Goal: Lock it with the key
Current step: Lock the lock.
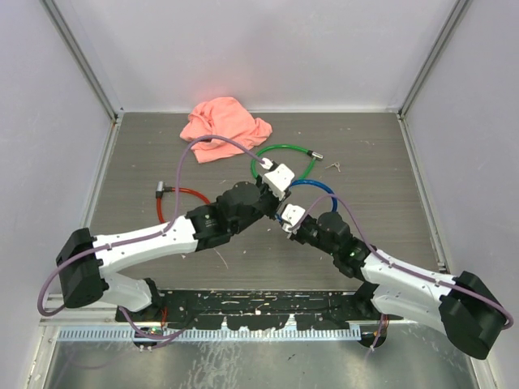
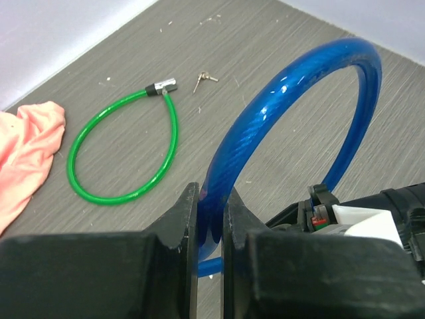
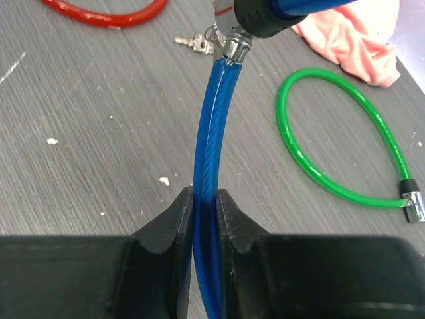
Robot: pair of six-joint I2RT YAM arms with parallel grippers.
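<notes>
Both my tools are clamped on the blue cable (image 2: 265,100). The left tool (image 2: 211,226) grips the loop at bottom centre of its view. The right tool (image 3: 206,212) grips the straight run below the black lock head (image 3: 255,16) at the top of its frame. The keys (image 3: 194,43) show just beside that head; whether one sits in it I cannot tell. I judge one tool should hold steady while the other frees itself to turn the key. The green cable (image 3: 283,136), red cable (image 3: 106,16) and pink cloth (image 3: 345,36) lie apart on the desk (image 3: 80,133), not in the way.
</notes>
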